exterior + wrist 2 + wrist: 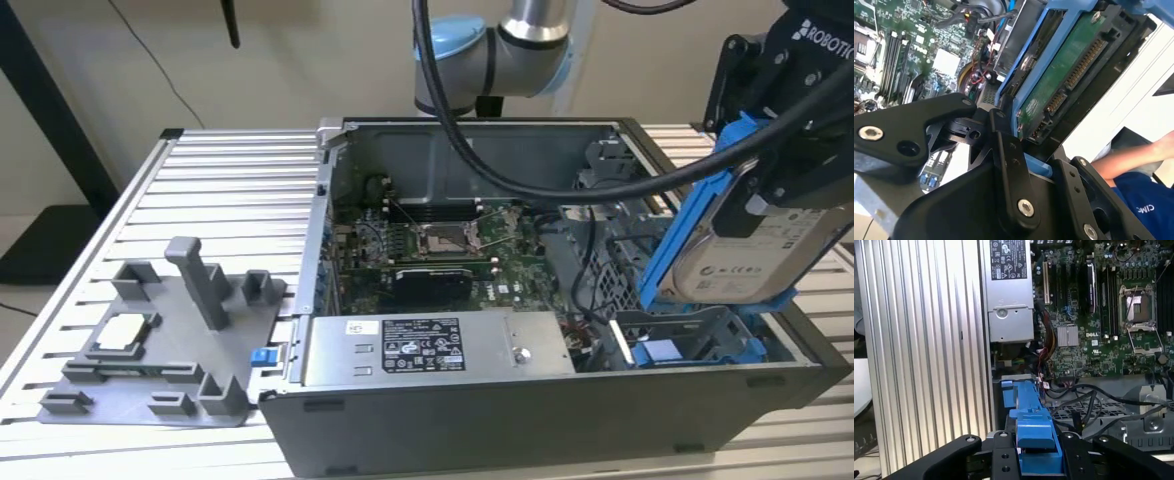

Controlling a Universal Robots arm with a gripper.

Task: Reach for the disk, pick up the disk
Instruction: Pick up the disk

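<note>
Hanging above the open case (534,300), the gripper (787,150) holds the disk (747,240) clear of the bay, at the case's end on the exterior view's right. The disk stands on edge and tilts, its white label facing outward, its blue carrier running up one side into the black gripper body. The fingers are clamped on the carrier: in the first wrist view the blue plastic (1036,440) sits squeezed between the two black finger links, and in the second wrist view one finger (1009,170) presses against the carrier's blue edge just beside the disk's (1064,75) green circuit board and its connector row. The jaws stand only as far apart as the carrier is thick.

Below the disk, inside the case, the blue bay (667,350) sits against the near wall. The motherboard (441,245) lies across the case floor, with the grey power supply (427,345) along the near wall. Black cables (534,180) loop from the arm (507,50) down over the case.

Beside the case, on the exterior view's left, a grey fixture (160,350) rests on the slatted table (227,190), with a small silver chip (123,330) seated in it. In the second wrist view, a person's arm (1139,160) in a blue sleeve shows beyond the case.
</note>
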